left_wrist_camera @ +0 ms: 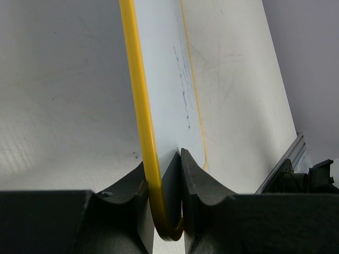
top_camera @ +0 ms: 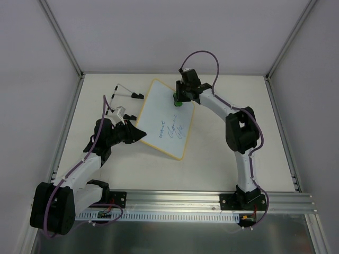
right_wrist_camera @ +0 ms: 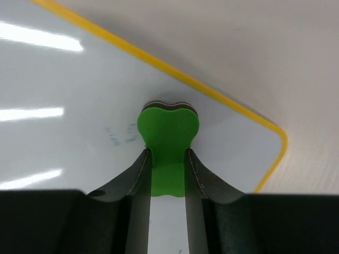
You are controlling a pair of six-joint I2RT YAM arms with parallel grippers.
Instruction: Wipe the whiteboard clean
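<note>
The whiteboard (top_camera: 165, 120) is white with a yellow rim and lies slanted in the middle of the table, with blue handwriting (top_camera: 172, 131) on its lower half. My left gripper (top_camera: 142, 133) is shut on the board's left edge. In the left wrist view the rim (left_wrist_camera: 139, 106) runs between my jaws (left_wrist_camera: 169, 211). My right gripper (top_camera: 180, 98) is shut on a green eraser (top_camera: 178, 103) at the board's far right corner. In the right wrist view the eraser (right_wrist_camera: 168, 129) presses on the board (right_wrist_camera: 63, 106), next to faint blue marks (right_wrist_camera: 119, 135).
A thin white rack with black joints and feet lies on the table left of the board, near my left arm. Grey walls with metal posts enclose the table on three sides. An aluminium rail (top_camera: 180, 203) runs along the near edge.
</note>
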